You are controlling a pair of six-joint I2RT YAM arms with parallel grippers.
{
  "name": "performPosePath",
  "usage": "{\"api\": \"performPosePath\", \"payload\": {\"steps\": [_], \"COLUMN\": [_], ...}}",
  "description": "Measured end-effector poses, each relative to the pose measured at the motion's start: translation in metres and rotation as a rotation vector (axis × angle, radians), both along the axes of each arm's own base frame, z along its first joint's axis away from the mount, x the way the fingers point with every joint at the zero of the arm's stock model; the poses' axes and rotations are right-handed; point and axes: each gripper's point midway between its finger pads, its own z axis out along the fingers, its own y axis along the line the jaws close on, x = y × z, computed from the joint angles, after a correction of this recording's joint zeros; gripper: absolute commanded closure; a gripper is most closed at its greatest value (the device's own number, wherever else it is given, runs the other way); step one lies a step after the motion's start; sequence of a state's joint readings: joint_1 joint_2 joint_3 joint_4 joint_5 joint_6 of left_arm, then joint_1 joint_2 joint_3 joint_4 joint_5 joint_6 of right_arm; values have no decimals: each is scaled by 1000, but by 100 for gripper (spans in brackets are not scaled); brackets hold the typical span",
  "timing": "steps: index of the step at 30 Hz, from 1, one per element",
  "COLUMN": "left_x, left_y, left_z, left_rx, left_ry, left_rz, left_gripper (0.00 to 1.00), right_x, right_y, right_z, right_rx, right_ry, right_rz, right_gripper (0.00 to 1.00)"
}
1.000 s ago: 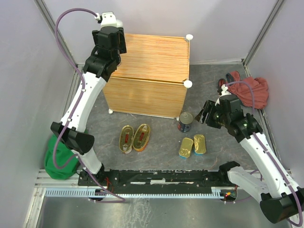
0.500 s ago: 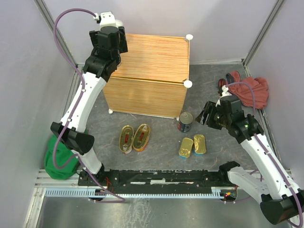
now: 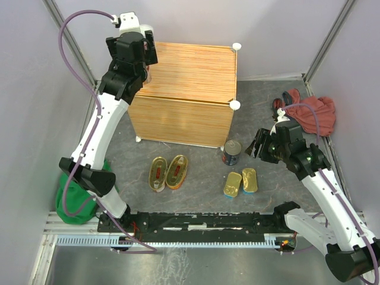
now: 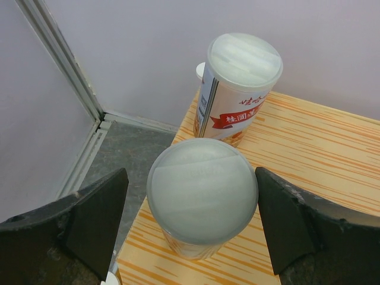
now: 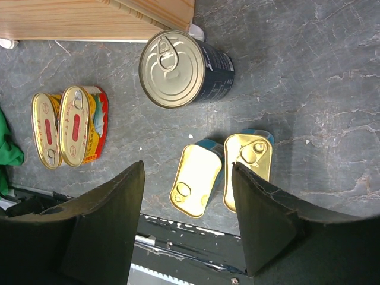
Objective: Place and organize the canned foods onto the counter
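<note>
While two cylinders [image 4: 202, 199] stand on counter [image 4: 320, 148] | left pincer [image 4: 194, 222] released | right pincer [image 5: 187, 221] released

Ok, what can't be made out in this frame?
Top view: the near tall can and far tall can on the counter are mostly hidden under the left arm's wrist.
Left wrist view: the near tall can shows only its lid; whether the left tool touches it is unclear.
Right wrist view: the label on the dark round tin is unreadable, turned away.
</note>
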State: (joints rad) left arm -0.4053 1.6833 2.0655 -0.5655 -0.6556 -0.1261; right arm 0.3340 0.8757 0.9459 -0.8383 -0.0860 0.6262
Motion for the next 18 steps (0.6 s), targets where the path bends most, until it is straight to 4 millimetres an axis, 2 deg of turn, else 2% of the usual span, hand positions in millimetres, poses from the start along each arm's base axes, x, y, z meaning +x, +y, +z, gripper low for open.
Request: {"api": "performPosePath", "payload": {"steps": [13, 16, 18], "left_x": [-3, -3, -4], "left_y": [1, 0, 1], "left_z": [7, 10, 14], "left_rx": [-8, -12, -17], "left_ry": [-15, -25, -36], "left_rz": [-5, -6, -5], "left_gripper": [1, 1, 1], "right_x": [-1, -1, -1], "right_y": [-2, -2, -1], "right_z": [-6, -8, -9], "right_rx": [-36, -45, -51], "right_ry": [11, 17, 20], "right_rz": [20, 24, 31], "right_gripper": [22, 15, 14]}}
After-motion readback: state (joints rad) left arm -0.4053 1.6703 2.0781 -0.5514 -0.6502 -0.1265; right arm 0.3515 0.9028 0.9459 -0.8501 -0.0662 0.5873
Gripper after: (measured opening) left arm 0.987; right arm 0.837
